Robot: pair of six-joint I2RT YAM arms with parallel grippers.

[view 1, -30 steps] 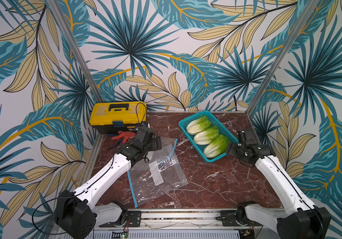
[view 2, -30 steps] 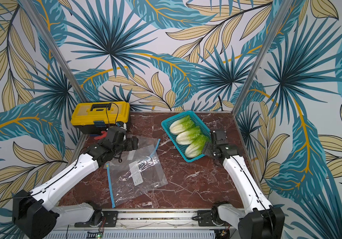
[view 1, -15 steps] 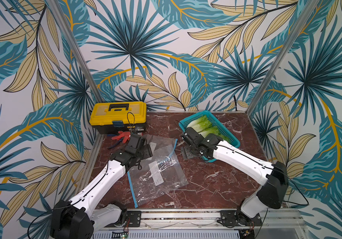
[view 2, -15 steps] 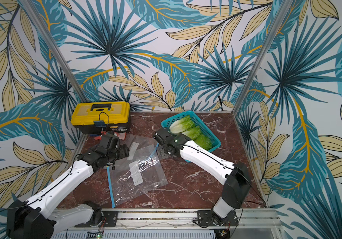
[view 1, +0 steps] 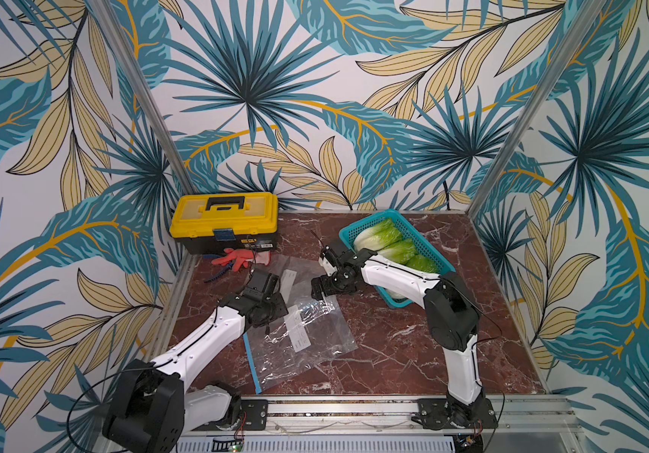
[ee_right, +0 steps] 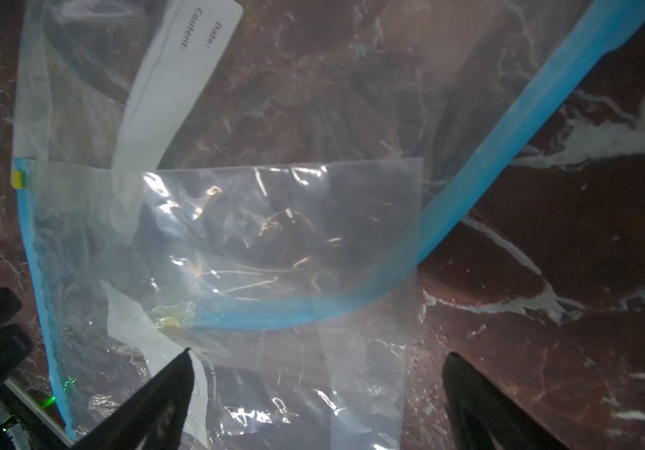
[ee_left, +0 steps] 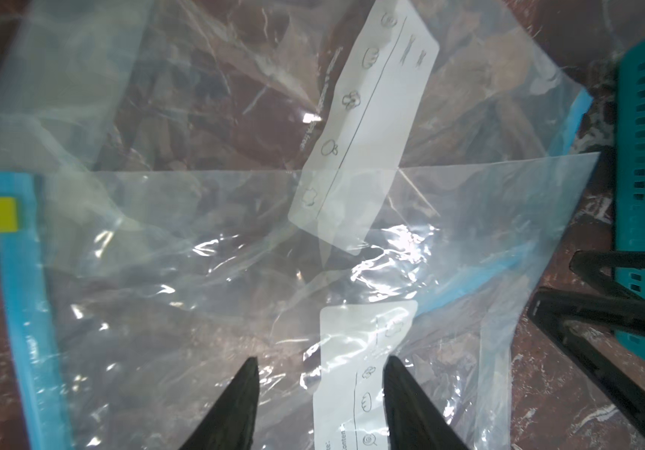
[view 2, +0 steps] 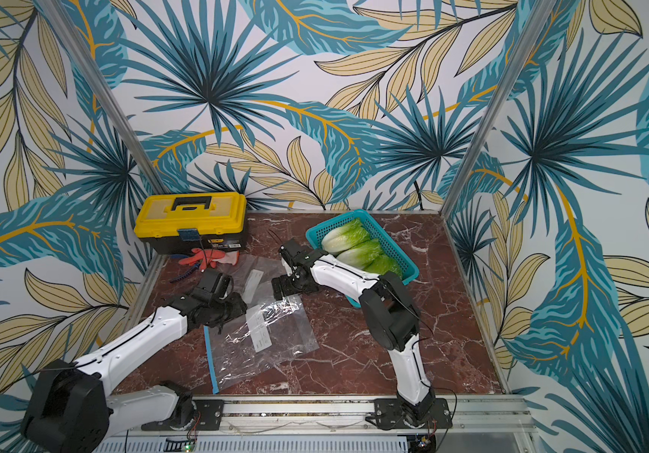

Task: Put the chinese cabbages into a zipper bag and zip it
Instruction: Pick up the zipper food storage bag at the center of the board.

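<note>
Three chinese cabbages, white at the base with green frilly tops, lie side by side in a teal basket at the back right. A clear zipper bag with a blue zip strip lies flat at centre left, overlapping a second clear bag. My left gripper hovers over the bag, jaws partly apart with its white label between them. My right gripper is wide open over the bag's far edge, nothing held. A yellow slider sits on the zip.
A yellow toolbox stands at the back left, with a red glove just in front of it. The right arm reaches across in front of the basket. Patterned walls close in the marble table on three sides.
The right arm swung from beside the basket over to the bag's far edge and its jaws widened. The left gripper drew back over the bag and its jaws narrowed.
</note>
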